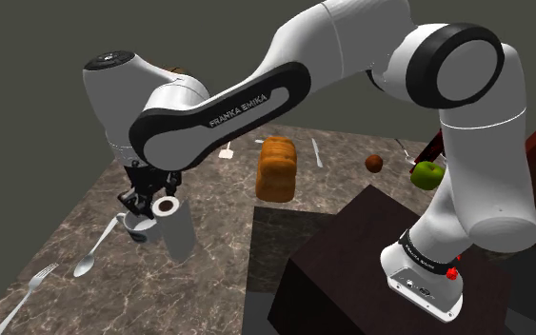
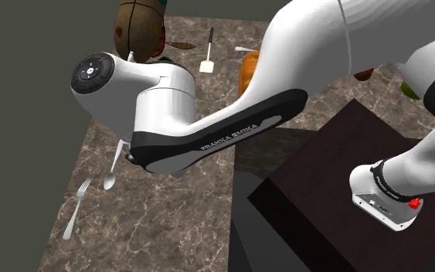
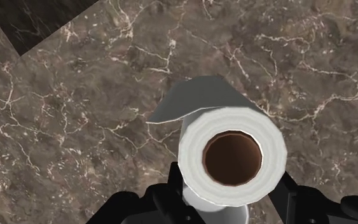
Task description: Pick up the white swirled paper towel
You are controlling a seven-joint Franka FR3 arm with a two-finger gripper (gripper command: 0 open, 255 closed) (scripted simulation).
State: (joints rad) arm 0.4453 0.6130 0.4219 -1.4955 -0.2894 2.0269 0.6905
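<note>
In the shoulder view, the end effector (image 1: 151, 211) hung over the left part of the marbled desk (image 1: 161, 300), at the top of the white roll (image 1: 177, 236). A spoon (image 1: 92, 254) and fork (image 1: 26, 290) lay nearer left of it, and a loaf (image 1: 277, 169) farther right.

In the second exterior view, the arm covered that spot.

In the wrist view, the end effector (image 3: 229, 191) clasped the roll (image 3: 229, 130) between both fingers, brown core facing up.

White Franka arm (image 1: 470, 181), black joint bands (image 1: 451, 71), FRANKA EMIKA lettering (image 1: 248, 109), black gripper (image 3: 228, 198)
</note>
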